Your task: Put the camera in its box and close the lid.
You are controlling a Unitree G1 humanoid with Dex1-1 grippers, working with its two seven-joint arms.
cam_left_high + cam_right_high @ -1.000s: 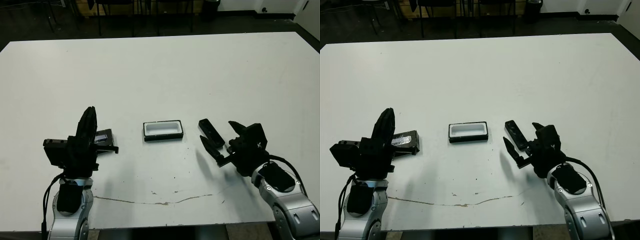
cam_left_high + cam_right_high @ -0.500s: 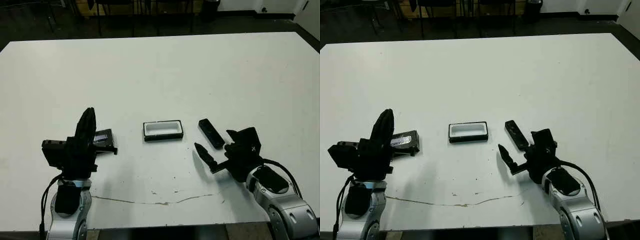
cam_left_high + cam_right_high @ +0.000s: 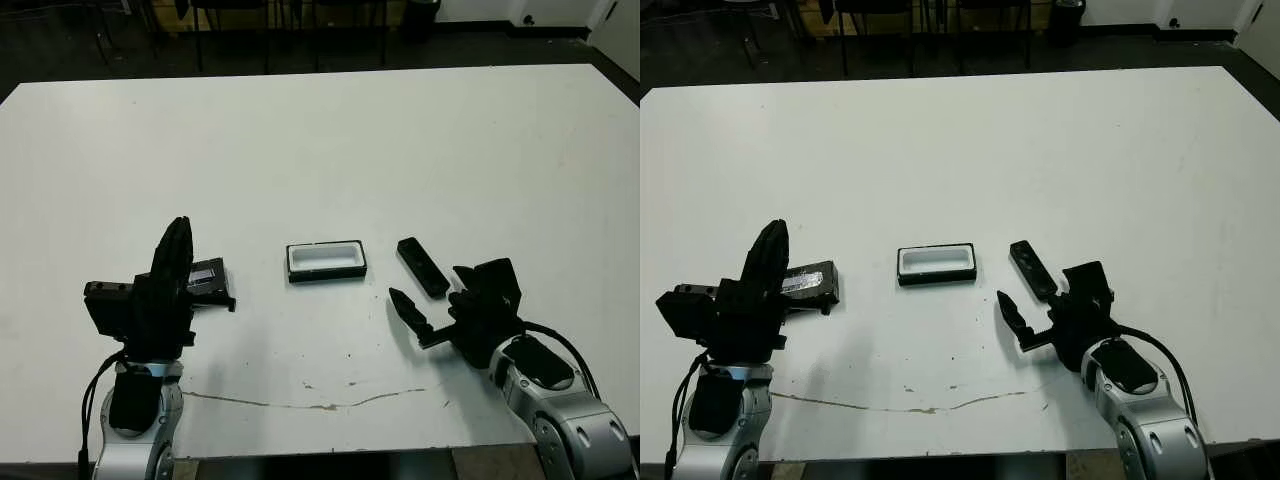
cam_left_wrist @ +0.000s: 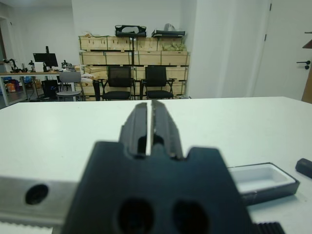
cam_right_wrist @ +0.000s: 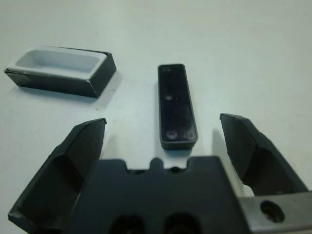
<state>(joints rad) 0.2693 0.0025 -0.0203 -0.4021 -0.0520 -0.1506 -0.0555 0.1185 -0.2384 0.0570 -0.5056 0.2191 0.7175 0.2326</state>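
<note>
The right gripper [image 5: 168, 141] is spread wide, hovering just near of the camera [image 5: 177, 105], which lies flat on the tabletop [image 3: 400, 150]. The open box [image 3: 326, 260] sits left of the camera. The left gripper [image 4: 150, 122] is pressed together, with the lid [image 3: 808, 283] beside it.

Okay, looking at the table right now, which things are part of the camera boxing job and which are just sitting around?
Part of the job:
camera, lying on the table by the right gripper, whose jaws are open
box, open, nothing in it
lid, next to the left gripper, whose jaws are shut

Just around:
chairs and crates beyond the table
</note>
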